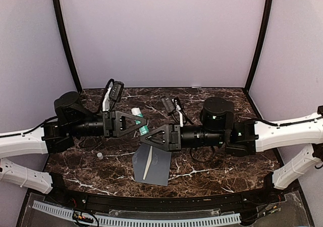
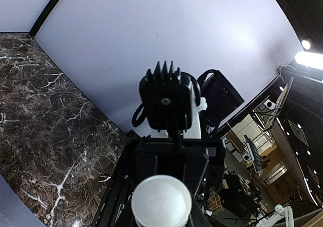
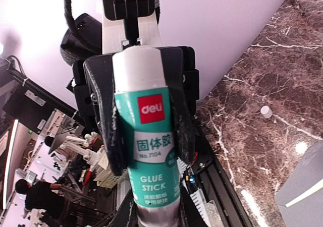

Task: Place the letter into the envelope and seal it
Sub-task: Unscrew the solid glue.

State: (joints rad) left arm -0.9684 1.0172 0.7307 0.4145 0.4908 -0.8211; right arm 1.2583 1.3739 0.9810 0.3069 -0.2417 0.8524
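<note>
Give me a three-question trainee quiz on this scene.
1. True or false: the envelope lies on the table.
2. The left gripper is shut on: A) the envelope B) the glue stick C) nothing.
3. Fill in: the small white object lies to the envelope's ___.
Key: 1 true; 2 B; 3 left.

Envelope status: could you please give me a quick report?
Left tool shut on glue stick; right tool at its other end, also shut on it. Envelope flat on table, letter strip showing. White cap lies apart, nothing blocking.
</note>
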